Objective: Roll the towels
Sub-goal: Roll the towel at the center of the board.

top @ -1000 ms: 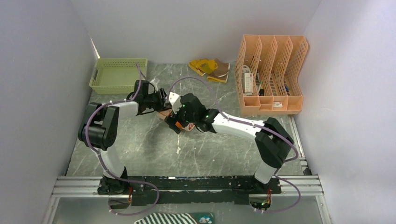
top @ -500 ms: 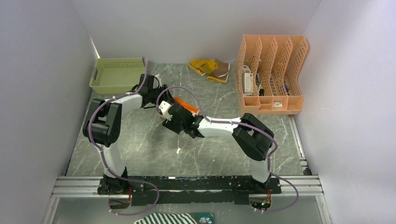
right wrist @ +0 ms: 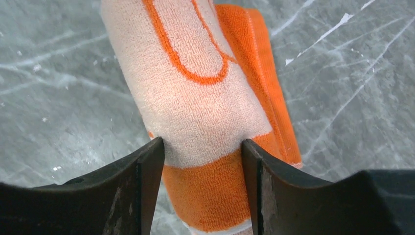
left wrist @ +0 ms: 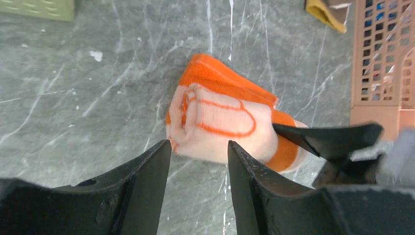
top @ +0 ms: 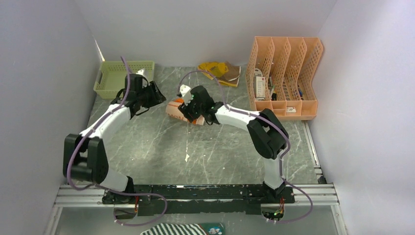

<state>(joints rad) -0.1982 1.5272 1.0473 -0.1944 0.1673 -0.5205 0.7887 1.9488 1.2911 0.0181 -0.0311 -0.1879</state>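
Right wrist view: my right gripper (right wrist: 201, 147) has a finger pressed against each side of the orange towel (right wrist: 195, 98). The cloth pinches in between them, so I read this as a grip on the roll. The towel lies rolled up on the grey marble table (right wrist: 58, 98), its cream face with orange line-work on top and an orange band at the near end.

From the left wrist, my left gripper (left wrist: 199, 147) has its fingers parted with nothing between them. The spiral end of the roll sits just beyond the tips, and I cannot tell whether it touches them.

From the top external camera, the roll sits mid-table, towards the back, between the two grippers. The yellow towel (top: 218, 71) lies crumpled at the back wall, well apart from both arms, between the green basket (top: 125, 63) and the orange file rack (top: 284, 78). A striped cloth (top: 181, 229) shows at the bottom edge, below the arm bases.
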